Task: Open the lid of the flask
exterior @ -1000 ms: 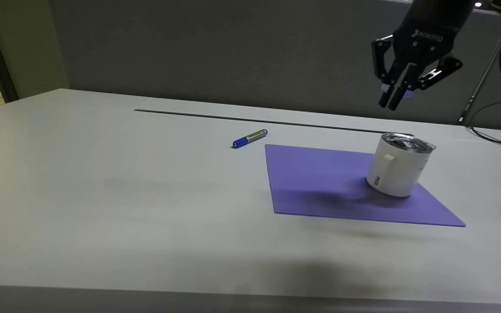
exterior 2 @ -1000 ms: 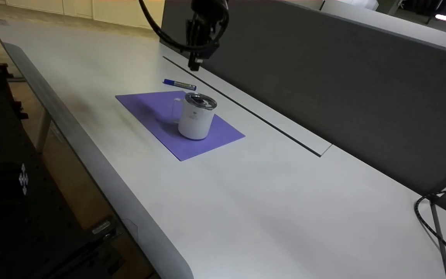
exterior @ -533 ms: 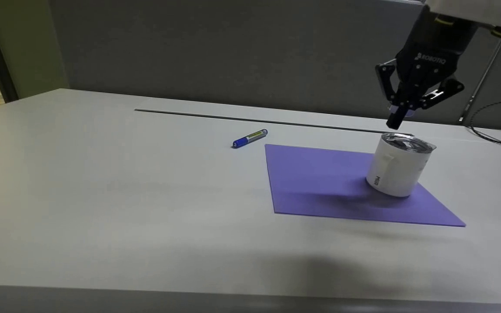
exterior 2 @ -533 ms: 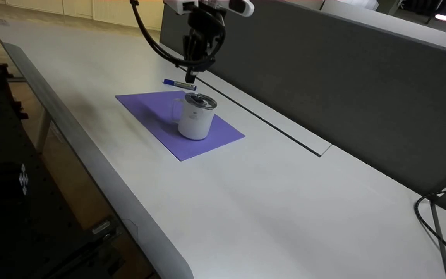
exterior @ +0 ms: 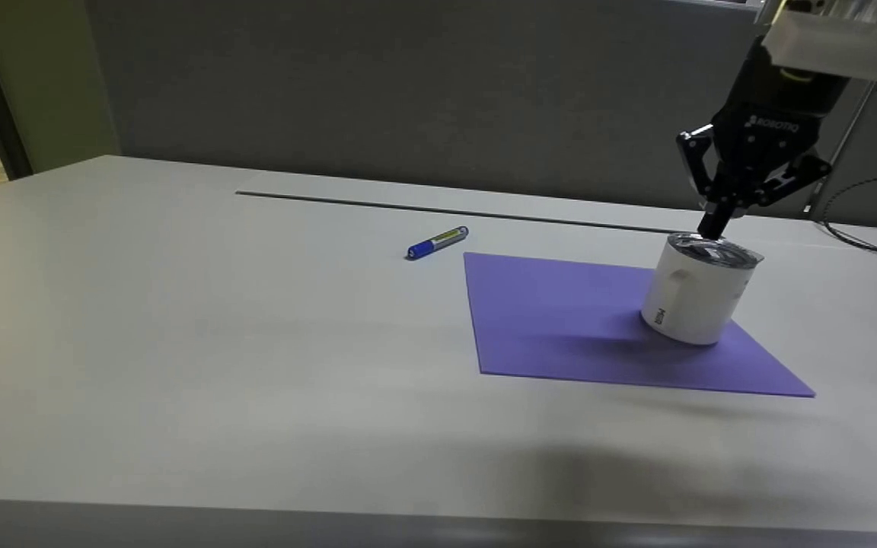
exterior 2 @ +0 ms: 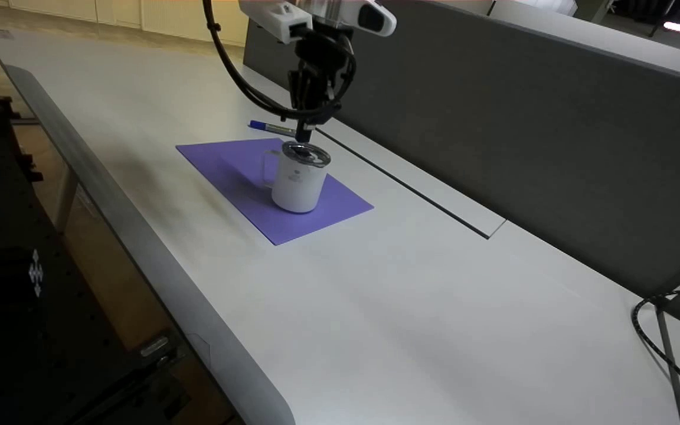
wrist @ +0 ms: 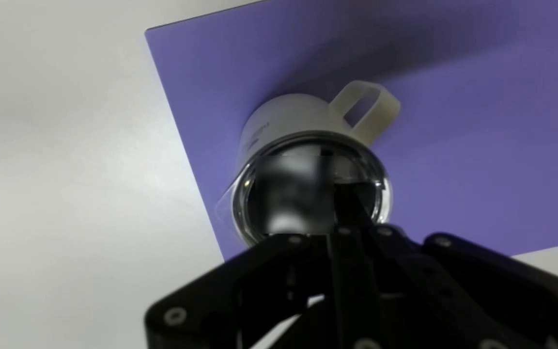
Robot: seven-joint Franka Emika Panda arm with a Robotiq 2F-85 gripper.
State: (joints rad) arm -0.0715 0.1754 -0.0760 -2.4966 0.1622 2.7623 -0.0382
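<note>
Claw is hovering at the lid, jaws sitting together on nothing; can't tell if it's touching. Lid is covering the mug, so we're probably lining up, nothing opened yet. Next is likely calling for a push on the lid's darker middle. Mug is standing on the purple mat; pen is lying on the bench, well apart from the mug.
</note>
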